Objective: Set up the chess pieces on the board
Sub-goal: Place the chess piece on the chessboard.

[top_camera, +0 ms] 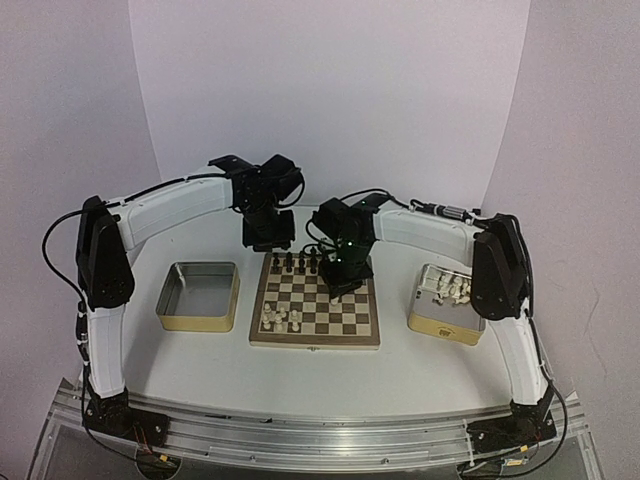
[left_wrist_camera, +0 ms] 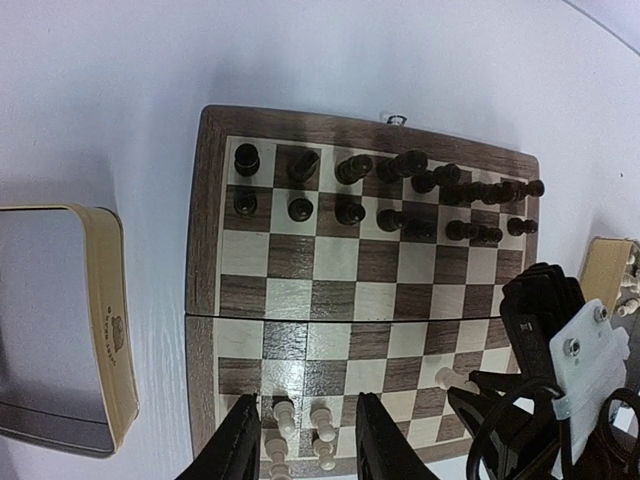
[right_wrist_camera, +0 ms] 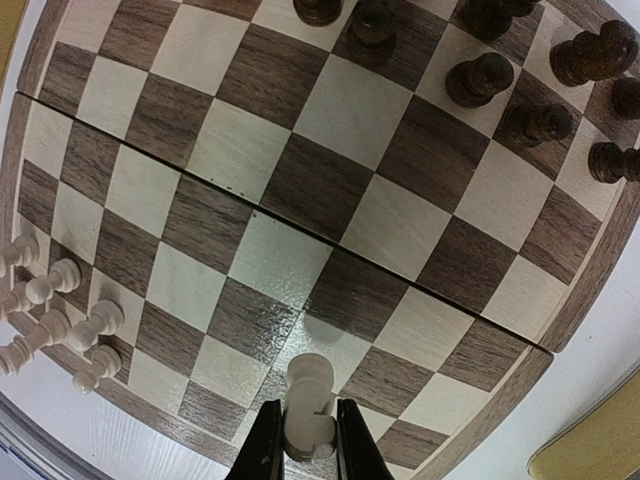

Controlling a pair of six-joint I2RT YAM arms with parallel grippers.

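The right tool [right_wrist_camera: 305, 445] is clamping a cream-white chess piece [right_wrist_camera: 308, 395] upright just above the board [top_camera: 315, 342], which is lying mid-surface. The left tool [left_wrist_camera: 308, 440] is hovering partly open, holding nothing. Other cream-white pieces [top_camera: 282, 318] are standing near the board's near-left corner.

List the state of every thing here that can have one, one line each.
left tool, open, holding nothing.
right tool, shut on a cream piece, upright over the board's near half.
board, unfolded flat, partly set.
dark pieces, standing in two far rows.
cream pieces on the board, a few standing at the near left corner.
left tin, open, empty.
right tin, open, holding more cream pieces.
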